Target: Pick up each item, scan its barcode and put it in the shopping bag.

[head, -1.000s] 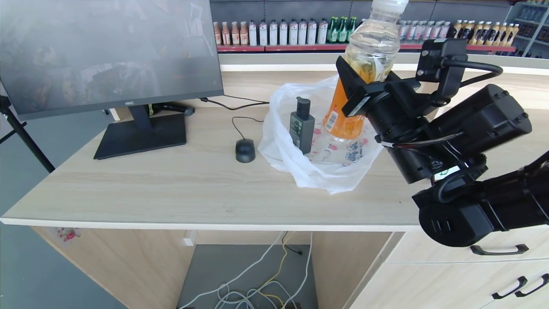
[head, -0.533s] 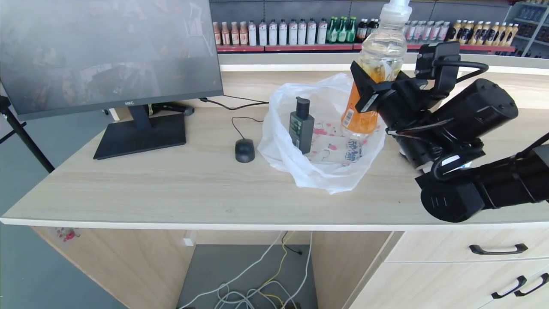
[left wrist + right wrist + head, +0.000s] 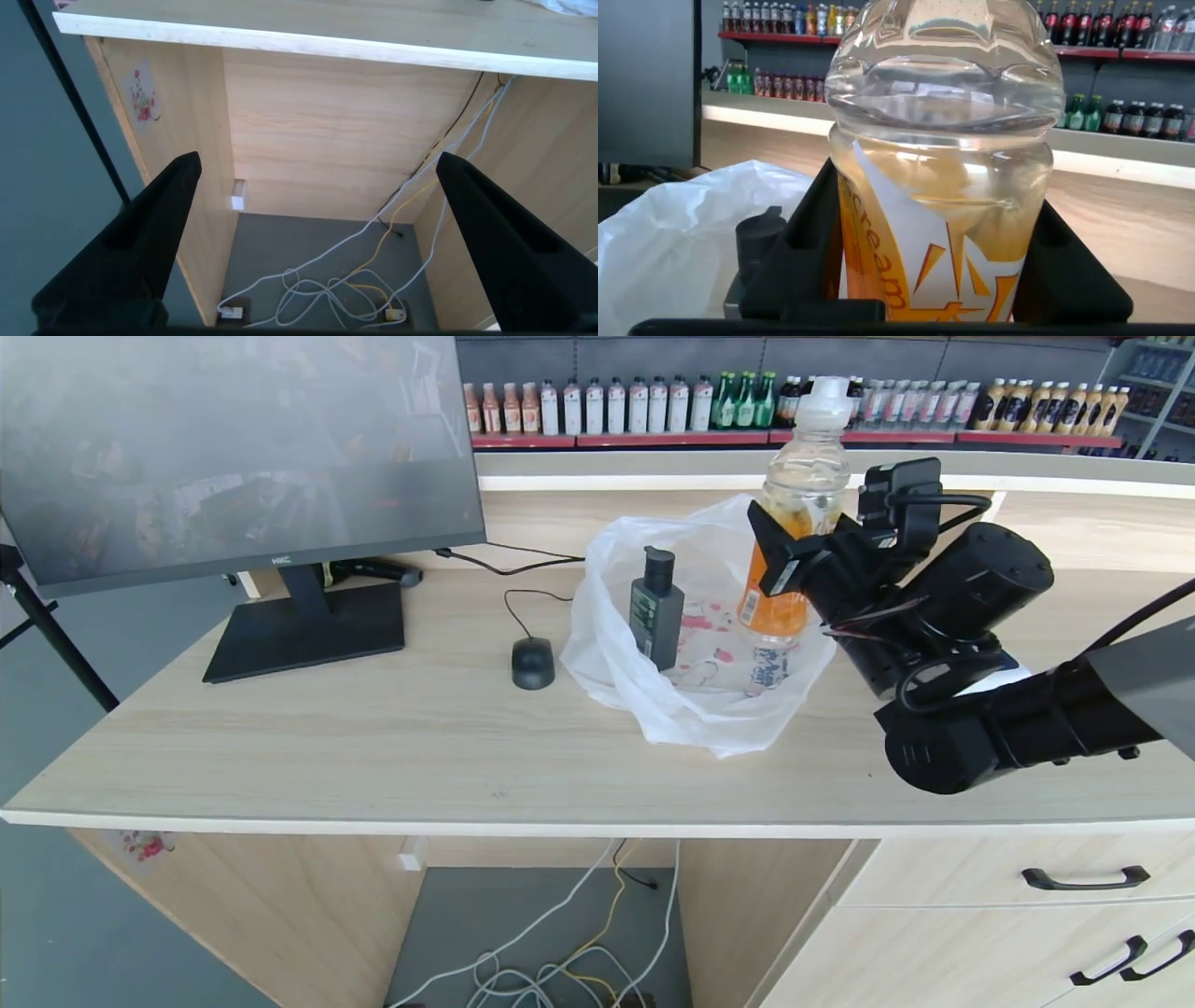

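- Right claw (image 3: 795,549) squeezes tight on the tall clear plastic bottle of orange drink (image 3: 803,490), upright, low over the open white plastic shopping bag (image 3: 607,649).
- Best to set it down softly beside the small dark grey bottle (image 3: 656,611), no bumping, then let go.
- Right wrist view shows both black fingers (image 3: 808,238) hugging the bottle; head view hides one.

Right arm stretched forward — right gripper (image 3: 787,558) clamped on upright bottle (image 3: 805,485); left gripper (image 3: 313,187) spread wide — held low.
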Controlling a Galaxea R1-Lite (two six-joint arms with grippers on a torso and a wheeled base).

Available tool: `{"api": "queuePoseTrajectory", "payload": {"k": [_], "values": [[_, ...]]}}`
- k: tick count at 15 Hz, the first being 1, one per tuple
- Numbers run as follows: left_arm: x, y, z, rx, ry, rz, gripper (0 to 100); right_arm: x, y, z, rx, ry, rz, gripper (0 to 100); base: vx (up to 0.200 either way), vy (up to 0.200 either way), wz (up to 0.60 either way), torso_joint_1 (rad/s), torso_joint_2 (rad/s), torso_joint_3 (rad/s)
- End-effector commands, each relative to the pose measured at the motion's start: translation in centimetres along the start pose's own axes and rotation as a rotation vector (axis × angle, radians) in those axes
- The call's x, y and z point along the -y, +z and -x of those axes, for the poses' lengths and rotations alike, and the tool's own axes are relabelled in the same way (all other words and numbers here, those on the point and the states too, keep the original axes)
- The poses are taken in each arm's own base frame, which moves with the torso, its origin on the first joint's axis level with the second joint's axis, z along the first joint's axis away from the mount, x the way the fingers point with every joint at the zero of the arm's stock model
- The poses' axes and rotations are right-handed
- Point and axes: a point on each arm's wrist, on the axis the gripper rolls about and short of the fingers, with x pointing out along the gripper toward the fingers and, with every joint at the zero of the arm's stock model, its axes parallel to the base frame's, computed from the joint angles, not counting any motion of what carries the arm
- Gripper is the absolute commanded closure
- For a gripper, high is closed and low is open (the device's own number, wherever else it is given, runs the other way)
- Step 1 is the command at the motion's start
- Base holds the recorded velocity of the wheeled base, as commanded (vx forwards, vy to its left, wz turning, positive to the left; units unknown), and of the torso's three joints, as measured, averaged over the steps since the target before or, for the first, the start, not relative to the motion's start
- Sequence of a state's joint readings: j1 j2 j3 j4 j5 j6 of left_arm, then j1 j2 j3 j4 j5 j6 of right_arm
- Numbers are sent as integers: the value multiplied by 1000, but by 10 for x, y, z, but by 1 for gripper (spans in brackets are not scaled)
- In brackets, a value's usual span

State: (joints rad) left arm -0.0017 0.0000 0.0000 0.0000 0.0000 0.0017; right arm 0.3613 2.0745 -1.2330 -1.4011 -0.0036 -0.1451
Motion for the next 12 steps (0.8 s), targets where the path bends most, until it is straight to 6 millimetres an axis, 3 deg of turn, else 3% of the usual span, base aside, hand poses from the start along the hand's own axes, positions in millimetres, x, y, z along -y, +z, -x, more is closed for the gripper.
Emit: {"api": "queuePoseTrajectory", "payload": {"k": [1, 12], "values": [[0, 0, 0, 0, 0, 0, 0, -4, -18, -1, -30, 5, 0, 100, 0, 0, 0, 0, 0, 0], [0, 0, 0, 0, 0, 0, 0, -9, -49, 2, -99, 12, 2, 100, 0, 0, 0, 0, 0, 0]]}}
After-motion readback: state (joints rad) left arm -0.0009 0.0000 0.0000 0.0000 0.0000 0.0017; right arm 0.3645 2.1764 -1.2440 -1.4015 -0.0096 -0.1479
